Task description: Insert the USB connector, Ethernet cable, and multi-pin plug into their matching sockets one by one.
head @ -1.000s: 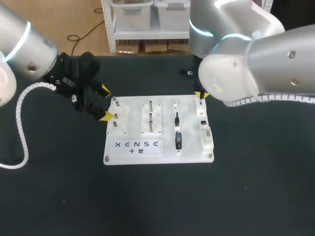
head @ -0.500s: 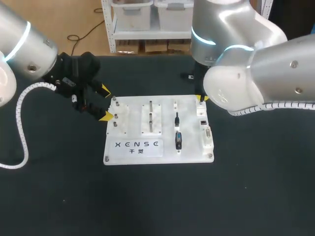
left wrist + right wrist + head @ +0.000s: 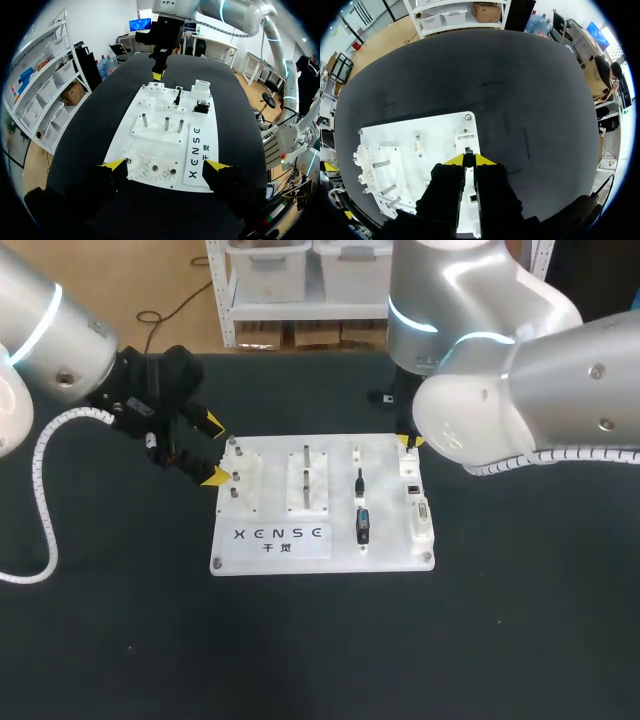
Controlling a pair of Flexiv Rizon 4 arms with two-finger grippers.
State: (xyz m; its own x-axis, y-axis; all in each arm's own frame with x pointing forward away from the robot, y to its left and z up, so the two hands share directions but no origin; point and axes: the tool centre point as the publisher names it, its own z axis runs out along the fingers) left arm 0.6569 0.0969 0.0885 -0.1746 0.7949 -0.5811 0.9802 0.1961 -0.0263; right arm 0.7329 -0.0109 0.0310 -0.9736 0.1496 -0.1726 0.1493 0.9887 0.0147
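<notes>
The white socket board lies mid-table. At its back right corner my right gripper is shut on a thin black USB connector, held upright just over a small white socket block. A second black plug and a black-and-blue plug rest in the board's middle column. The Ethernet socket and the multi-pin socket sit along the right edge. My left gripper stands open at the board's left edge, with the white gears between its fingers; my right gripper shows ahead of it.
Several short metal pegs and three upright posts stand on the board. The dark table top surrounds the board on all sides.
My right gripper has come down a little over the corner socket. The left arm has not moved.
</notes>
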